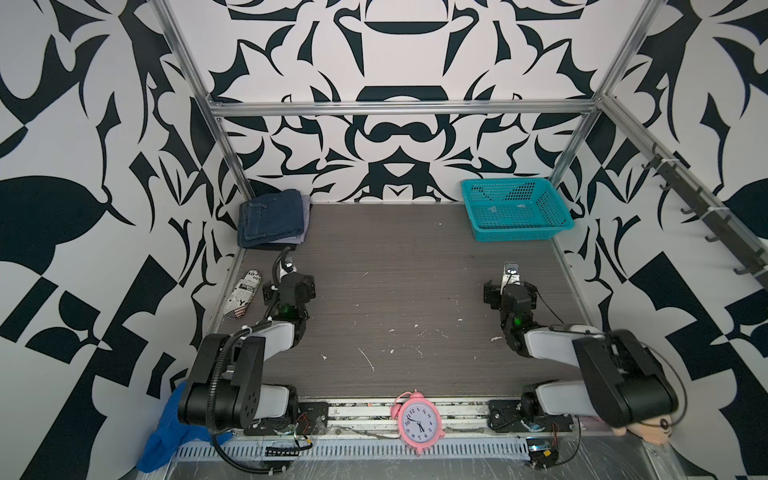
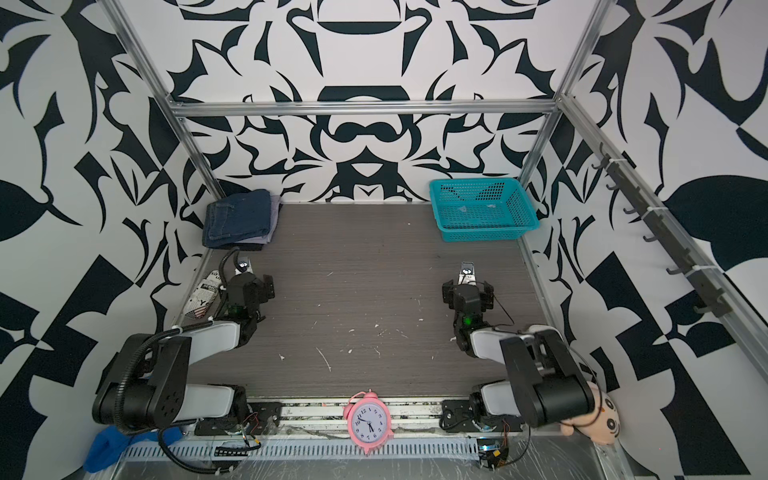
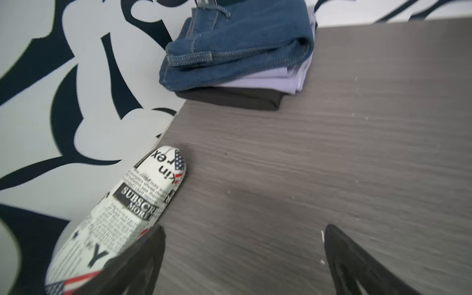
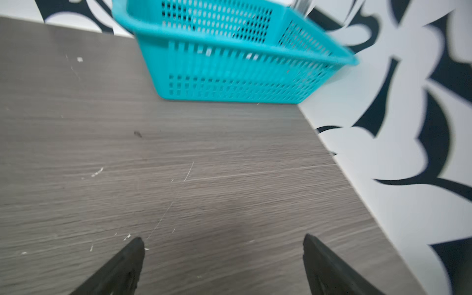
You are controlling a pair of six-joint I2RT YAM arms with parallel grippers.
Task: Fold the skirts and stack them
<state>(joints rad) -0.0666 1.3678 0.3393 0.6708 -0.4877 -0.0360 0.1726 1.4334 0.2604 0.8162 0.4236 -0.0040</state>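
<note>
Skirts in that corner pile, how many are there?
3, stacked in the far left corner of the table: the denim skirt on top, the lavender skirt in the middle, the black skirt at the bottom. Anything beneath would be hidden.

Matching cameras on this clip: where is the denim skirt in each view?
In both top views: denim skirt topmost in the far left corner.
Left wrist: denim skirt beyond the shoe, over the lavender skirt.
Right wrist: not in it.
Shared landmark: the shoe.
</note>
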